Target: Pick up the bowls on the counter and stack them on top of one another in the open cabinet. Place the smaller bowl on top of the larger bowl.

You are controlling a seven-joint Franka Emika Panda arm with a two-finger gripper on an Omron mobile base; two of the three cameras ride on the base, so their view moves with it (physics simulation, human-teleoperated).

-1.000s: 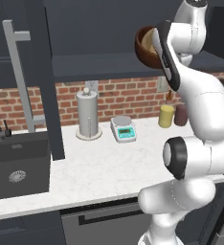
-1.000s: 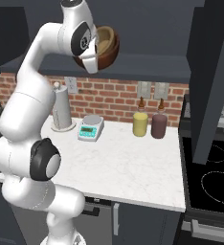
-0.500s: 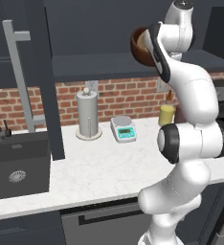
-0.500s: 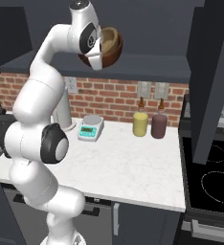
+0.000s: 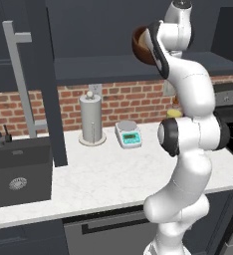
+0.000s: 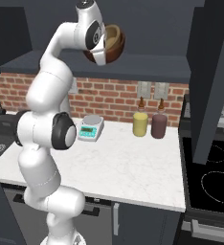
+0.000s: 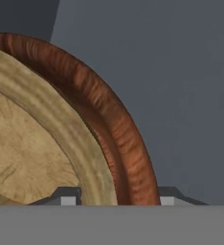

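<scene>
The larger bowl (image 6: 117,49), dark reddish-brown, hangs tilted on its side in front of the open cabinet, above its dark shelf (image 6: 147,72). The smaller bowl (image 6: 110,34), light tan, is nested inside it. In the hand view the tan rim (image 7: 61,129) and the dark rim (image 7: 118,124) lie side by side between my fingertips, and the gripper (image 7: 116,198) is shut on both walls. From the left base view the dark bowl (image 5: 138,47) peeks out left of my gripper (image 5: 151,42). The counter (image 5: 113,174) lies well below.
On the counter stand a paper towel holder (image 5: 92,119), a small scale (image 5: 128,133) and two bottles (image 6: 140,122) (image 6: 158,124). The cabinet door (image 5: 44,79) with its grey bar handle (image 5: 19,79) hangs open left. A black sink (image 5: 19,174) is left, the stove (image 6: 209,177) right.
My arm has straightened upward and the hand has carried the nested bowls a little further toward the cabinet opening. The grip on them has stayed the same.
</scene>
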